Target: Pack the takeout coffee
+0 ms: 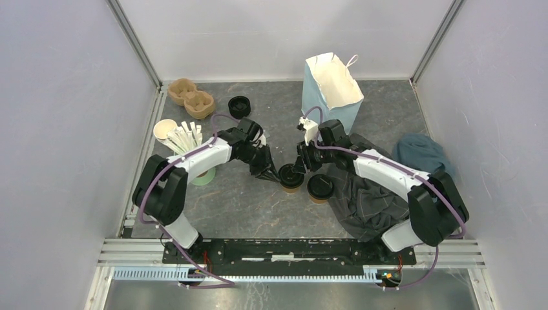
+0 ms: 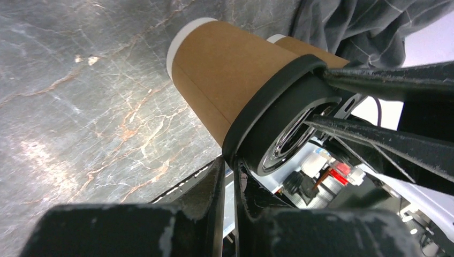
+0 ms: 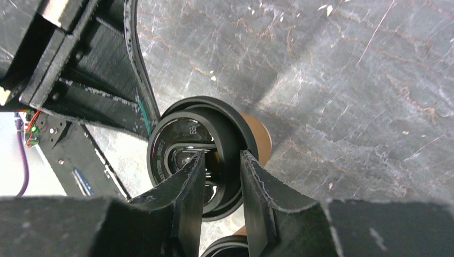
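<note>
Brown cup [image 2: 225,69] lid rim pinched by R pincer [image 3: 222,160], L pincer [image 2: 230,166] near-shut, empty, touching lid.

The left arm [image 1: 194,158] rises from its base at the desk's near edge, elbow folded out toward 9 o'clock, forearm reaching toward 2 o'clock. Its tool [image 1: 271,173] angles down toward 4 o'clock, fingers [image 2: 217,182] pressed almost together with a thin slit between. The right arm [image 1: 388,171] mirrors it, forearm running toward 10 o'clock. Its tool [image 1: 300,163] dips toward 8 o'clock, fingers [image 3: 187,182] a narrow gap apart; grip unclear.
</note>
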You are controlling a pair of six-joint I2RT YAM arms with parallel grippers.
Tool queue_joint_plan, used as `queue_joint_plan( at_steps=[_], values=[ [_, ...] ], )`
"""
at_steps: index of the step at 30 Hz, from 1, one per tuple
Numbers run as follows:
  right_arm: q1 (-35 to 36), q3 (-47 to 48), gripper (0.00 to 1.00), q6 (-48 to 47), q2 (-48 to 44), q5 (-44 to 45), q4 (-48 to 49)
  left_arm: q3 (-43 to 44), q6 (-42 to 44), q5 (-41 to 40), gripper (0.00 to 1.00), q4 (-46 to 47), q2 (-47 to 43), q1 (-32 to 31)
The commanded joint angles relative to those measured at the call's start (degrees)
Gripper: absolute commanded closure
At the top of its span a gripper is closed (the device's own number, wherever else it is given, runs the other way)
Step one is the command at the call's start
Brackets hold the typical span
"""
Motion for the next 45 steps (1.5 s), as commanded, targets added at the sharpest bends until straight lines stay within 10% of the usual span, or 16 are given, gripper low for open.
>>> queue_joint_plan(
  at_steps=[1,6,16,33,45],
  values=[
    [0.5,-9.6,0.63,-4.5,7.4,11.8,-6.7,-9.9,4.8,-17.2,0.90,-1.8,8.4,-0.9],
    [0.5,-7.1,0.60,-5.9,5.8,6.1,-8.5,-9.7,5.5,-14.3,0.88,-0.5,2.5,-1.0],
    [0.5,5.2,0.54,-15.9,8.4,-6.2,-12.4,-1.9,7.9,-9.0,0.45,-3.5,-11.7,-0.9],
    [0.4,18.7,0.23,-12.3,5.4,-3.2,-22.8,3.7,2.9,-0.3,0.32,5.5,-6.1,4.1],
    [0.7,19.0,0.19,-10.5,5.4,-5.0,-21.3,4.8,2.4,4.8,0.30,9.7,-1.6,3.9]
  ],
)
